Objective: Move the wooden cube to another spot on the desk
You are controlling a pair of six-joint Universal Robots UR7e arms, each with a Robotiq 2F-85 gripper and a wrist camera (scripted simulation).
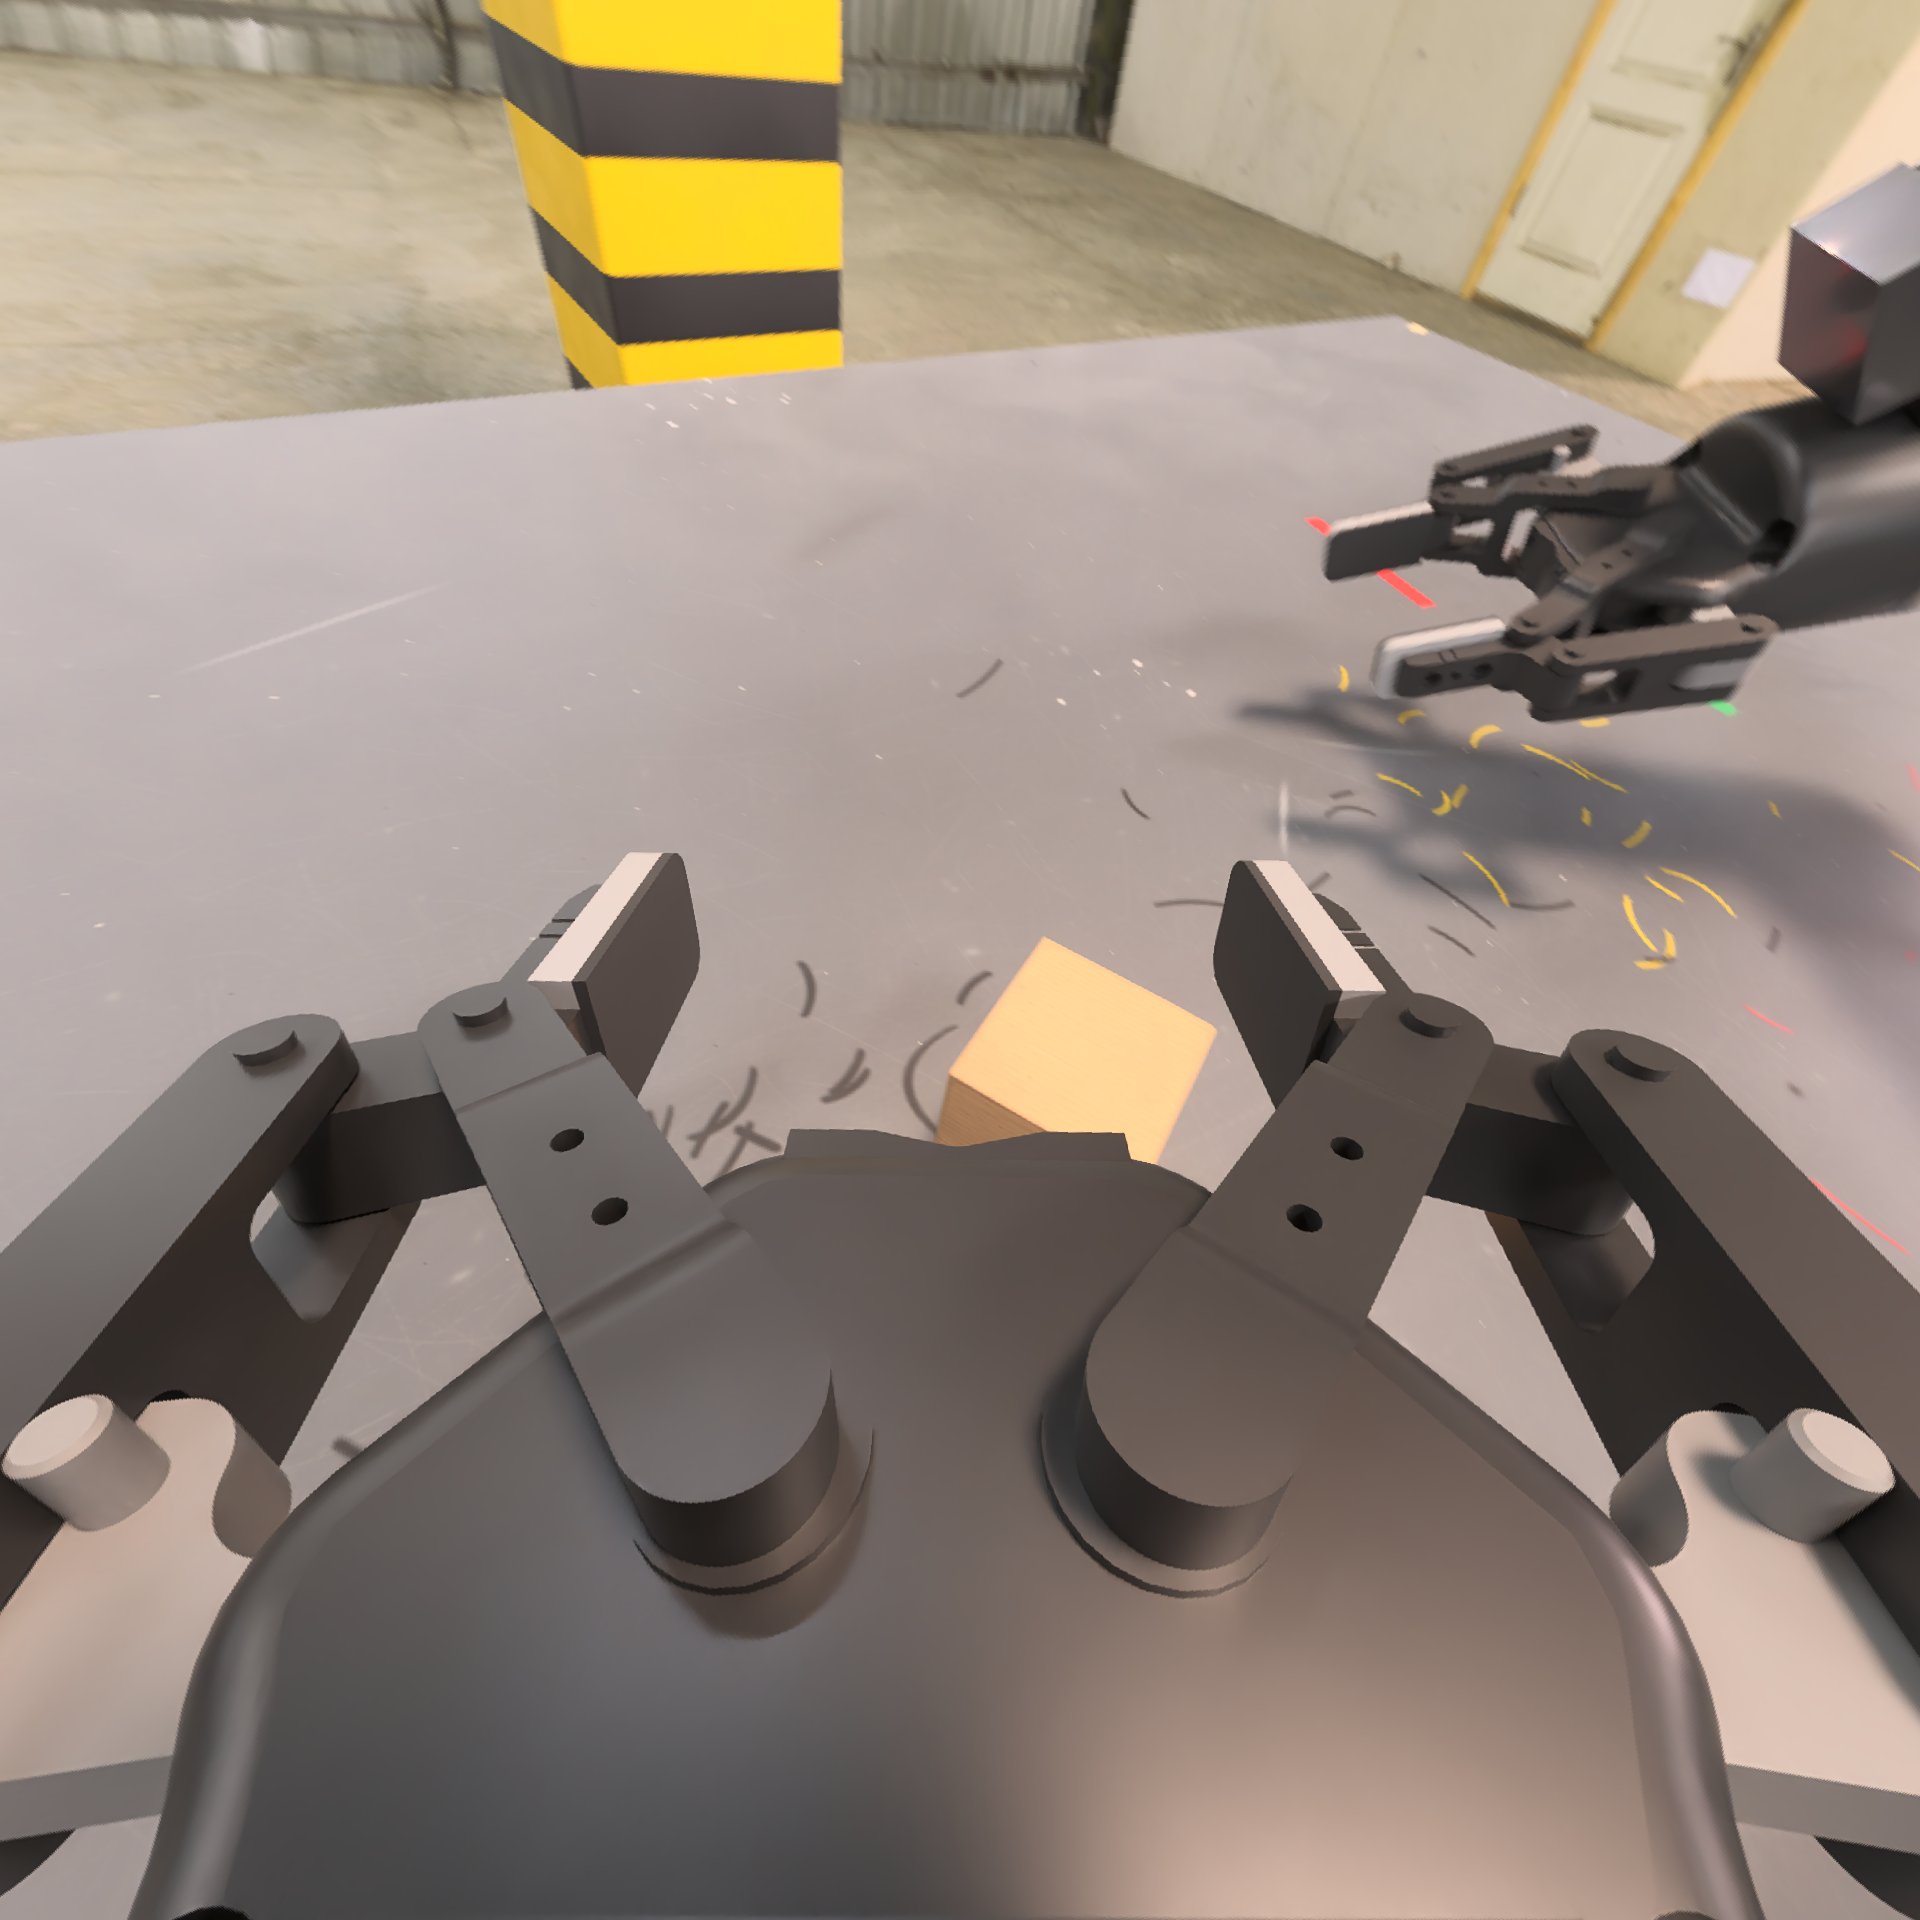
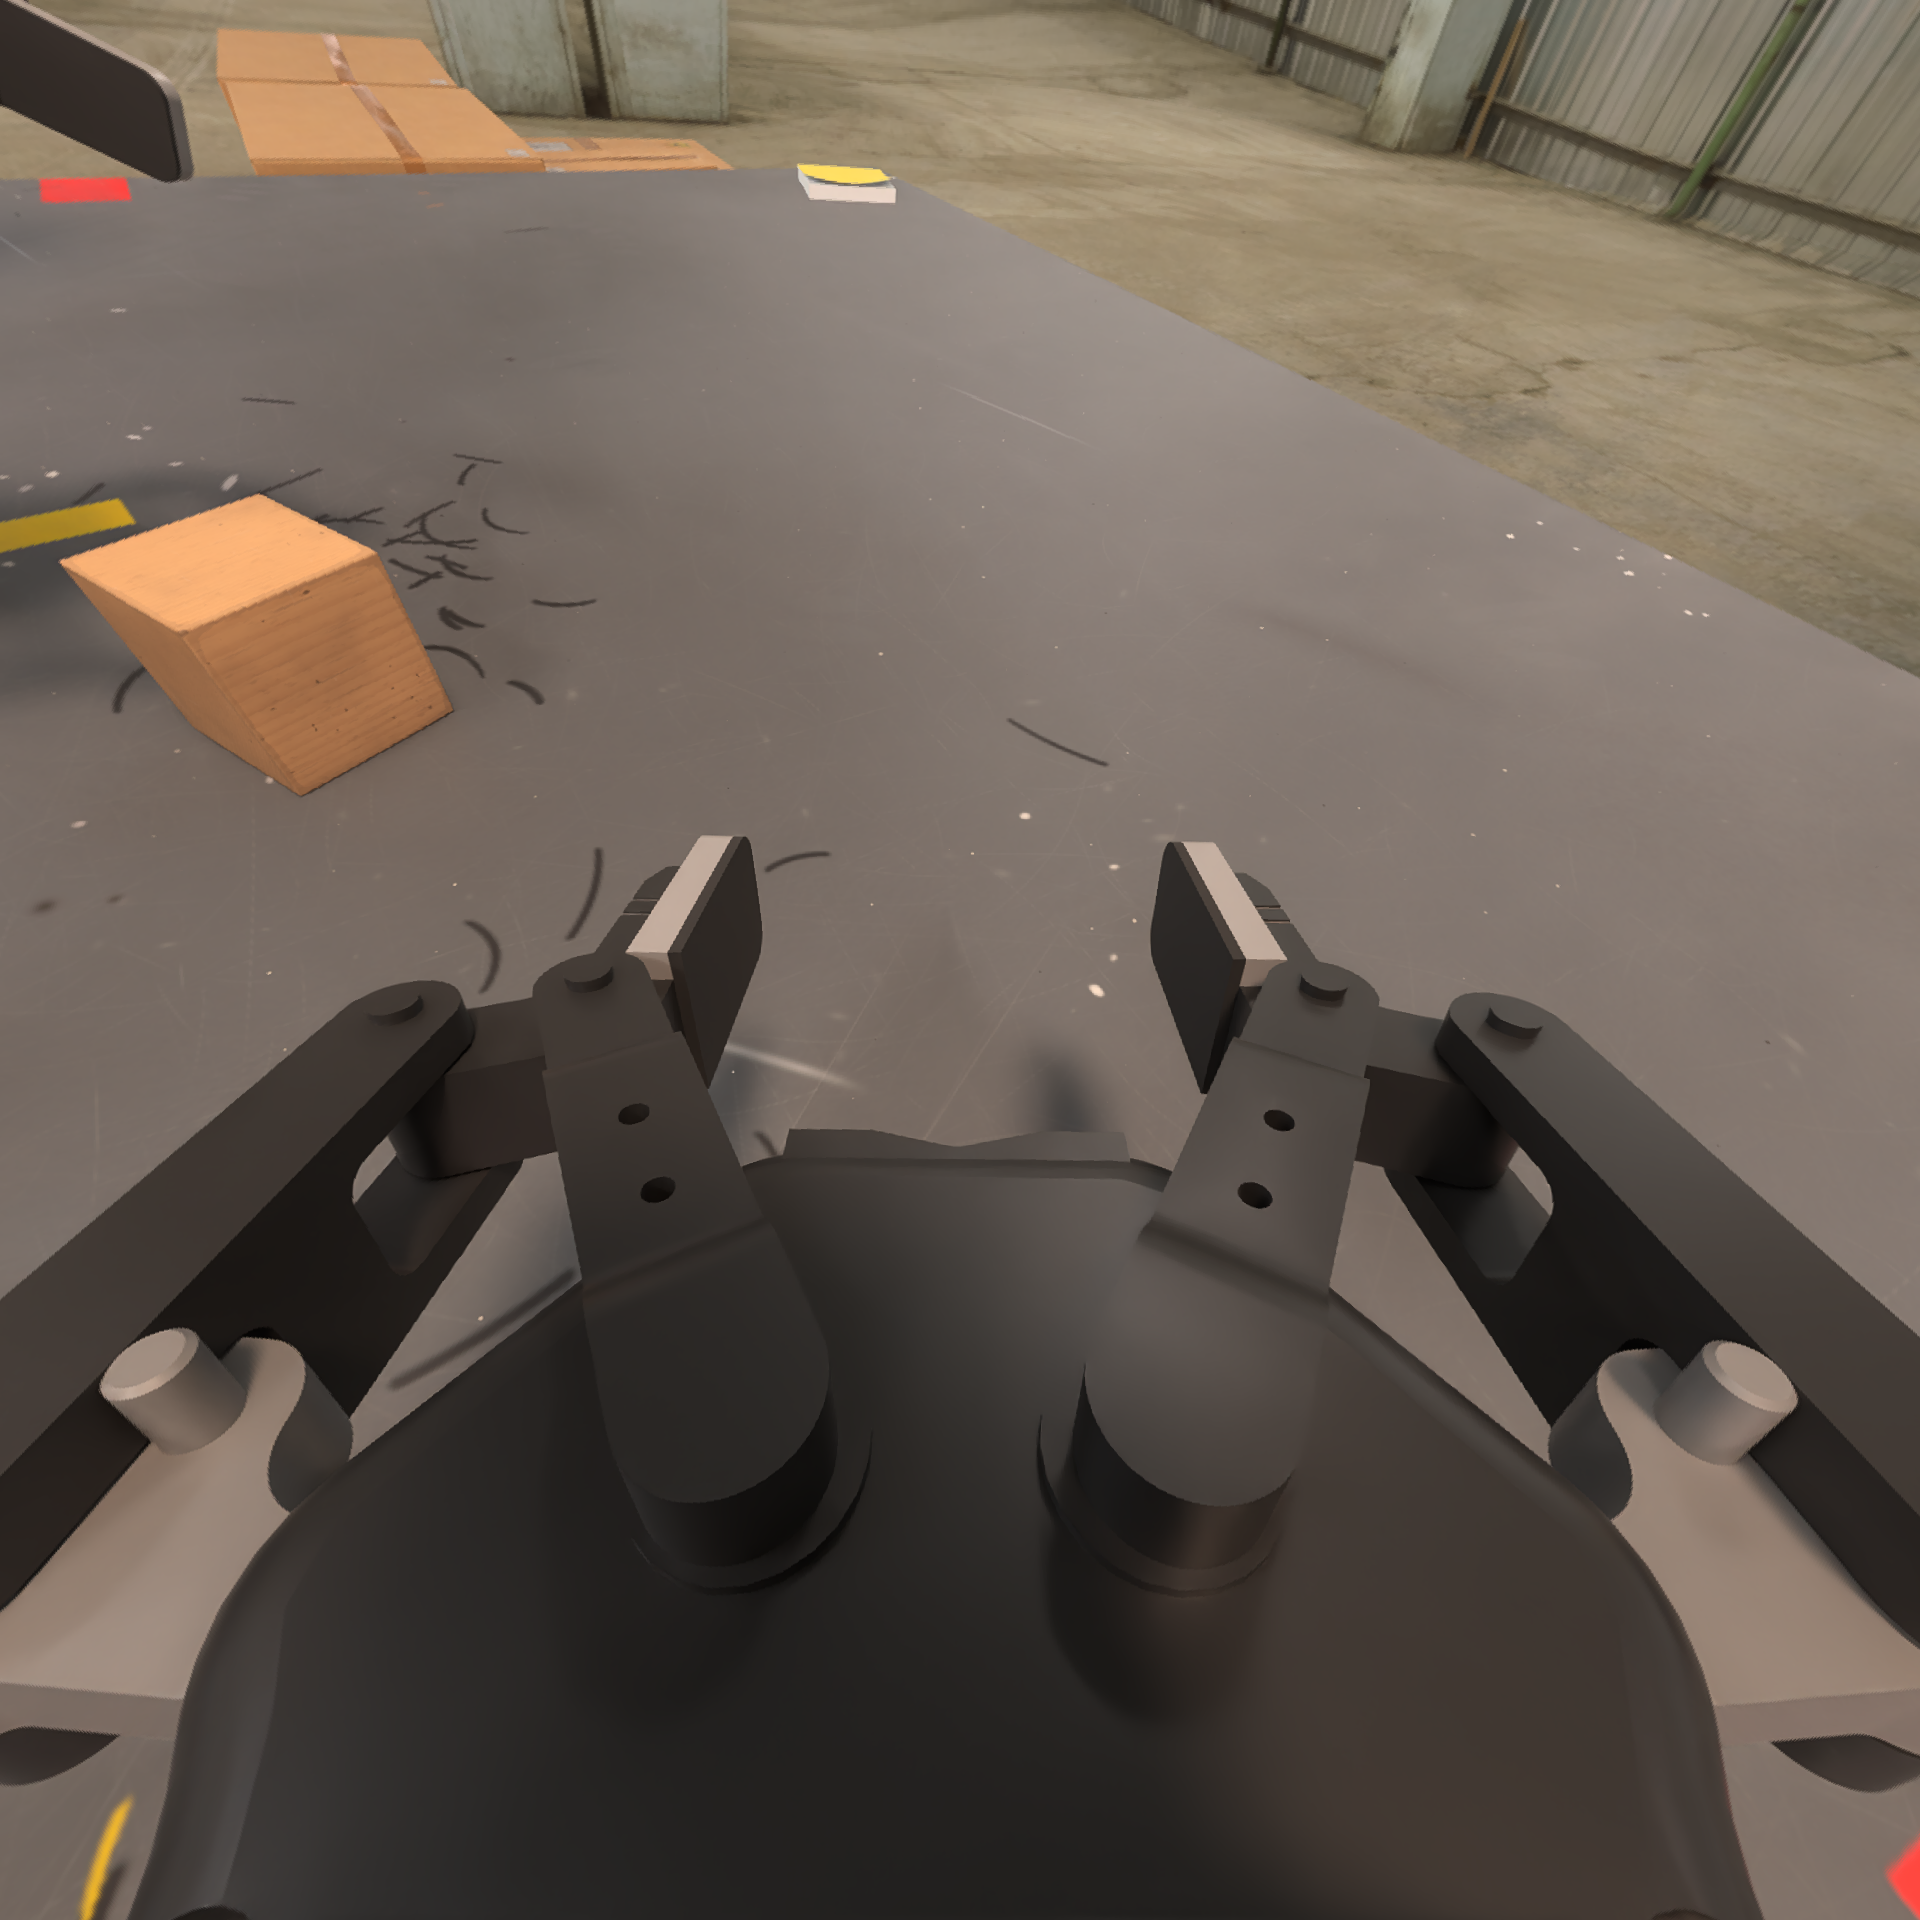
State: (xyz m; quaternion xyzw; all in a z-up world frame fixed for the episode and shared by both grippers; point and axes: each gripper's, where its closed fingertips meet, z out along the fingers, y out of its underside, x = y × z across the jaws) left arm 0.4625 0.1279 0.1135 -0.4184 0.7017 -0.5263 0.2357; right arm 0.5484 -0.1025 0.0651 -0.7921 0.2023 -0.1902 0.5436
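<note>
We have our left gripper [image 1: 961, 935] poised above the wooden cube [image 1: 1081, 1049], jaws spread wide and holding nothing. The cube sits flat on the grey desk [image 1: 727, 644], among dark scuff marks [image 1: 831, 1049], and in the left wrist view it lies between our two fingertips but off toward the right-hand one, at about 4 o'clock from the midpoint of the gap. Its lower part is hidden behind the gripper's body.

Our right gripper [image 2: 956, 935] is also spread wide and empty, hovering over bare desk; from its camera the cube [image 2: 260, 634] is well away at 10 o'clock. We judge the left arm is the one to make the grasp.

To do it well, we should first shift the left gripper toward 3 o'clock so the cube is centred in the gap. The cube appears turned corner-on to us, so we should rotate the wrist until the pads [image 1: 1283, 961] face two flat opposite sides, not edges. Then we descend straight, stop short of the desk, and close evenly. Closing off-centre would likely push the cube sideways or twist it. The right gripper should keep clear.
</note>
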